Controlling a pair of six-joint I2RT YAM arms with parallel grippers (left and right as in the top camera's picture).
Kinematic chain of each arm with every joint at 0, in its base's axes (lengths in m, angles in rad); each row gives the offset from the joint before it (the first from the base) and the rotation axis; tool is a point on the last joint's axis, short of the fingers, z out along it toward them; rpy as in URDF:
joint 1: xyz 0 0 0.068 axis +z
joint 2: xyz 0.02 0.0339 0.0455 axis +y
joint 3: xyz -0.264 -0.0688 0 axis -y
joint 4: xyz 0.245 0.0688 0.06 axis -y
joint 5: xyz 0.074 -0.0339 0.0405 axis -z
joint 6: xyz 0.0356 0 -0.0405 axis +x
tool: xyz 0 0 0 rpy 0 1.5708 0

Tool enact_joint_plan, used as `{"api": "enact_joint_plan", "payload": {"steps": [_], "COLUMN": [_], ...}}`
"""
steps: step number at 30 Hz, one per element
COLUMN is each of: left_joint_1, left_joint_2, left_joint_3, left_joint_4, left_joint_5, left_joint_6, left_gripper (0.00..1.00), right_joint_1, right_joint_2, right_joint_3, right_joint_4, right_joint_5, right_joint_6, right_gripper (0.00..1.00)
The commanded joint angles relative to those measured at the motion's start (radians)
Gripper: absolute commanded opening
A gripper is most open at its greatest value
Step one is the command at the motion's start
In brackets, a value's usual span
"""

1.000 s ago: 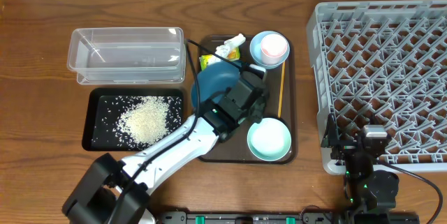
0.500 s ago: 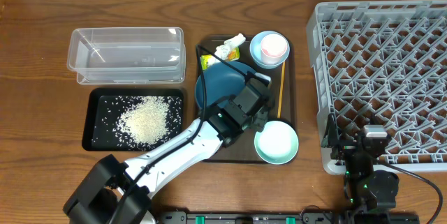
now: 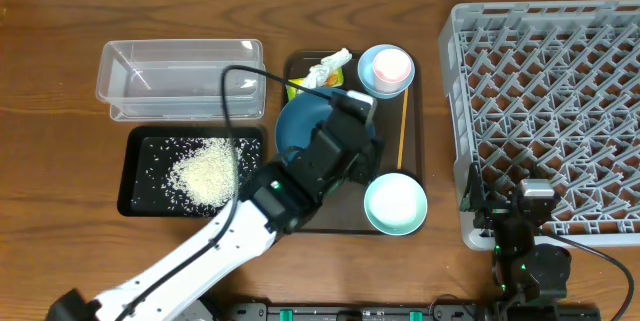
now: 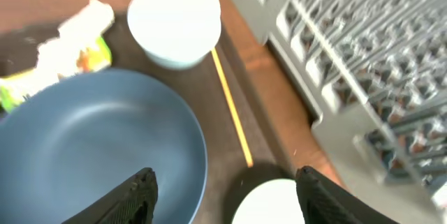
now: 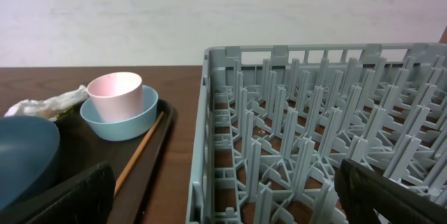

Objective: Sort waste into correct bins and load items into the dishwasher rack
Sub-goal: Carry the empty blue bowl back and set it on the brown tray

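While the left gripper hangs over the brown serving tray, its jaws are spread with nothing between them, dark-blue bowl just below. Wood-grain table all round, plain pale wall behind. Rice lies in the black tray, clear tub just behind it. Right gripper, jaws wide apart, faces the grey rack.

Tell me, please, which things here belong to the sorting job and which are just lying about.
Job: rice grains, paper scrap, packet, clear tub, black tray, dark-blue bowl, mint-green bowl, light-blue bowl, pink cup, rack.
Lying about: brown serving tray, yellow stick.
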Motion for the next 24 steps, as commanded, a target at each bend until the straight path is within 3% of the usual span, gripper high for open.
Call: {"api": "enact_joint_plan", "payload": {"steps": [1,8,11,12,16,24], "left_joint_1": [0.002,0.093,0.163,0.182,0.229,0.207], "left_joint_2": [-0.044,0.001,0.066,0.089,0.187,0.309], "left_joint_3": [0.032,0.032,0.032,0.032,0.032,0.031], "left_joint_4": [0.013,-0.055,-0.059,-0.057,-0.067,-0.116], "left_joint_5": [-0.059,-0.051,-0.053,-0.053,-0.048,0.047], "left_joint_6": [0.037,0.086,0.099,0.099,0.097,0.094], "left_gripper": [0.66,0.63,0.44,0.31,0.06,0.06], "right_joint_1": [0.010,0.010,0.010,0.010,0.010,0.010], "right_joint_2": [-0.002,-0.002,-0.002,-0.002,-0.002,-0.002], "right_joint_3": [-0.002,-0.002,-0.002,-0.002,-0.002,-0.002], "right_joint_4": [-0.003,-0.003,-0.003,-0.003,-0.003,-0.003], "right_joint_5": [0.007,0.007,0.007,0.007,0.007,0.007], "right_joint_6": [0.007,0.007,0.006,0.007,0.007,0.006], "right_gripper": [0.99,0.99,0.99,0.99,0.99,0.99]}}
